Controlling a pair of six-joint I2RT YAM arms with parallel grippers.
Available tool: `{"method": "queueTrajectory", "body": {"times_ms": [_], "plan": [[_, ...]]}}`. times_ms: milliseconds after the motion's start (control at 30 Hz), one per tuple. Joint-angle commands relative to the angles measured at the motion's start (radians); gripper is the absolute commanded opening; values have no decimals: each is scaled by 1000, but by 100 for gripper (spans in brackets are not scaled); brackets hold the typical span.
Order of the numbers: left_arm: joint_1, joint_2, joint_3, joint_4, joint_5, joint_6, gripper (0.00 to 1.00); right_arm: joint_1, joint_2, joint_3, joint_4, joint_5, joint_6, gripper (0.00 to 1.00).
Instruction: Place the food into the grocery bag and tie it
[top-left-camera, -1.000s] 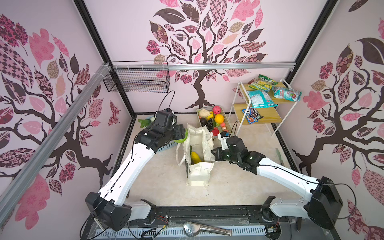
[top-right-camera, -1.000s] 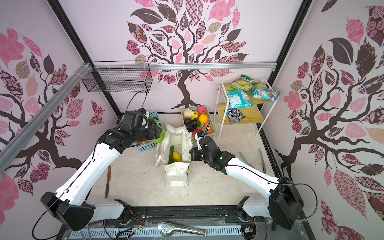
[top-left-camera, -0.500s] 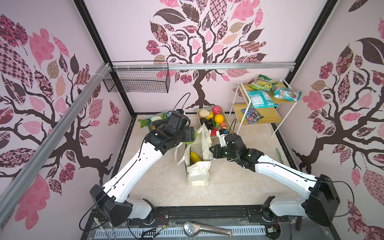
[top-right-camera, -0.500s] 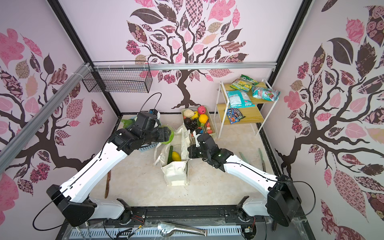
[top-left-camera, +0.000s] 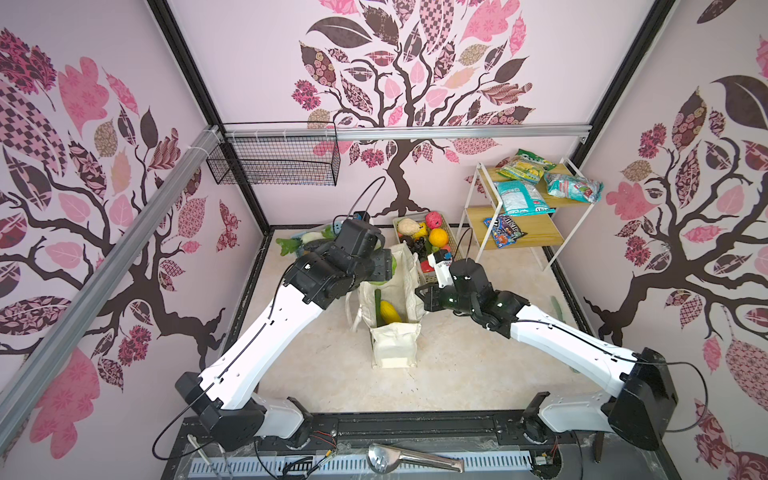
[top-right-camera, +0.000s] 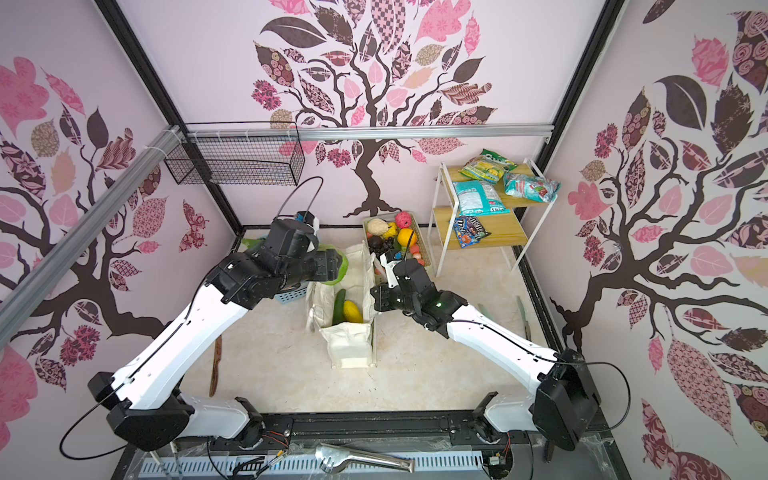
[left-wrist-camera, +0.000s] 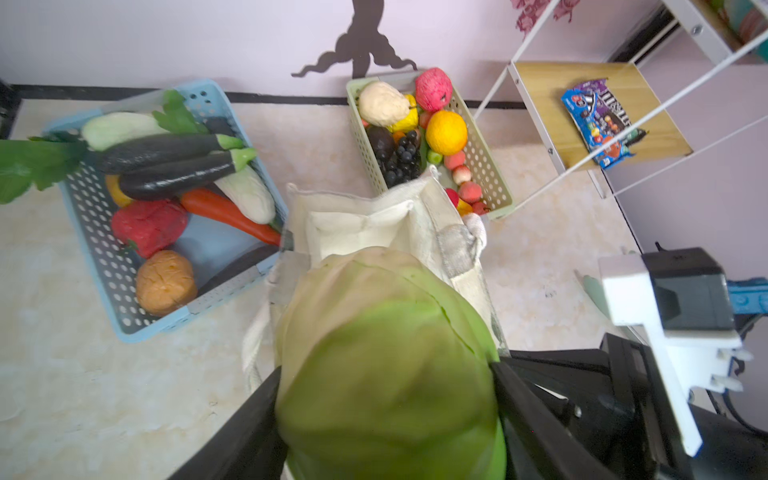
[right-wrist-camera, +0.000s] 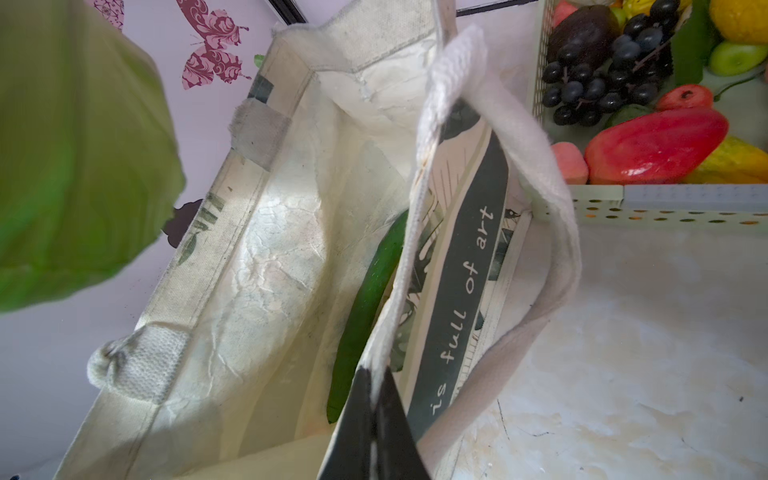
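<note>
So the grocery bag is standing upright on the floor in the middle, mouth open, just in front of the two baskets. There's a yellow oblong fruit and a cucumber down inside it. Only the cucumber shows in the right wrist view, since the bag's wall hides the yellow one. The cabbage is up over the far left part of the bag's rim, clamped between the left gripper fingers. In both top views the arm hides nearly all of it, so you just get a green sliver. The left wrist view has it in the lower middle, fairly clear. The right gripper is pinched tight on the top edge of the bag's right wall, next to the "full of art" panel, lettering only readable from that wrist camera. The blue basket has eggplants, a carrot and a red pepper, but it's mostly blocked by the left arm in the top views. The beige basket holds an orange, grapes and other fruit. The shelf on the right has snack packets.
</note>
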Motion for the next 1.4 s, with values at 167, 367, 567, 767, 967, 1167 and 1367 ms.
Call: {"method": "queueTrajectory", "body": {"times_ms": [167, 367, 567, 767, 967, 1167, 1367], "plan": [[-7, 111, -96, 60, -27, -39, 74, -2, -10, 71, -26, 10, -49, 0], [-7, 173, -166, 124, -19, -61, 76, -3, -24, 68, -31, 20, -55, 0], [-7, 237, -180, 135, -4, -79, 86, -2, -29, 53, -26, 17, -45, 0], [-7, 234, -175, 141, 12, -87, 93, -3, -44, 46, -29, 22, -48, 0], [-9, 215, -159, 124, 13, -92, 97, -2, -44, 41, -22, 22, -42, 0], [-5, 167, -123, 101, 3, -90, 97, -2, -46, 34, -20, 22, -37, 0], [24, 95, -58, 116, 29, -63, 95, -3, -59, 25, -51, 49, -46, 0]]}}
